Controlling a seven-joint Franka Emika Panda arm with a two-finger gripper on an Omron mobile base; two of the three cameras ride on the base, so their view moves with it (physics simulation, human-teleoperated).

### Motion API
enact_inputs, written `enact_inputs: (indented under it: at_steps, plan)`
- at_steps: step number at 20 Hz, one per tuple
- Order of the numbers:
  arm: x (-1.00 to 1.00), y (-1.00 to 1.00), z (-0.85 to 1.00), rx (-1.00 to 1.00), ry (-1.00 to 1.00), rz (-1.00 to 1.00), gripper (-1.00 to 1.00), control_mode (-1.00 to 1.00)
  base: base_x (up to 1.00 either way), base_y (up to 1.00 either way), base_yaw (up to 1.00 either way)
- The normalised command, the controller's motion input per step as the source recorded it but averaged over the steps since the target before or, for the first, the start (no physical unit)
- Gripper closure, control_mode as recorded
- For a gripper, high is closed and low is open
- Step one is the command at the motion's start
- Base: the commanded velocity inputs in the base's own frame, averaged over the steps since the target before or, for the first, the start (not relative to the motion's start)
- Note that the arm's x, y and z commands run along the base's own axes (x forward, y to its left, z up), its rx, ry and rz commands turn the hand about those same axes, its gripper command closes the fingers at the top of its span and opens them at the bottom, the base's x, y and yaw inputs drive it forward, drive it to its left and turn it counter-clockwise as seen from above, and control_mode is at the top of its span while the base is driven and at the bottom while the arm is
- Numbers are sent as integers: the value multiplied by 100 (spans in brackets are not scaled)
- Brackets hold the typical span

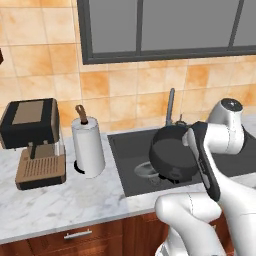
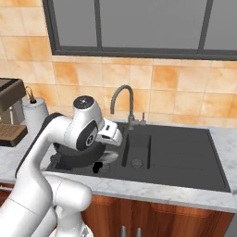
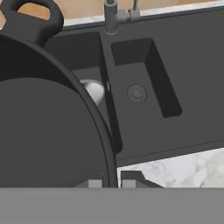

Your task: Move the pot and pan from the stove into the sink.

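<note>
We hold the pot (image 1: 172,152) over the left basin of the sink (image 2: 176,157), tilted so that its open mouth faces toward us in the left base view. Our jaws are pinched shut on its rim: in the hand view the two tips sit on either side of the dark rim at the bottom, with the pot's (image 3: 43,127) inside spreading across the left of the frame and one loop handle at the top. In the right base view the pot (image 2: 76,155) hangs low behind our forearm, at the left end of the sink.

Under the pot, down in the left basin, lies a pale round shape (image 1: 146,170) that we cannot identify for certain. The smaller basin beside it shows its drain (image 3: 137,93), and the faucet (image 2: 124,104) rises behind the divider. On the marble surface (image 1: 60,205) to the left stand a paper towel roll (image 1: 88,145) and a coffee machine (image 1: 34,142).
</note>
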Motion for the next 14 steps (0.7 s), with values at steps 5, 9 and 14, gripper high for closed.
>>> enact_inputs:
  at_steps: [5,9,14]
  plan:
    - [51,14,-43,0,-5,-3,100,-100,0,0,0]
    - [66,23,-36,0,-10,-5,100,-100,0,0,0]
    - [62,18,-35,0,-9,-5,100,-100,0,0,0]
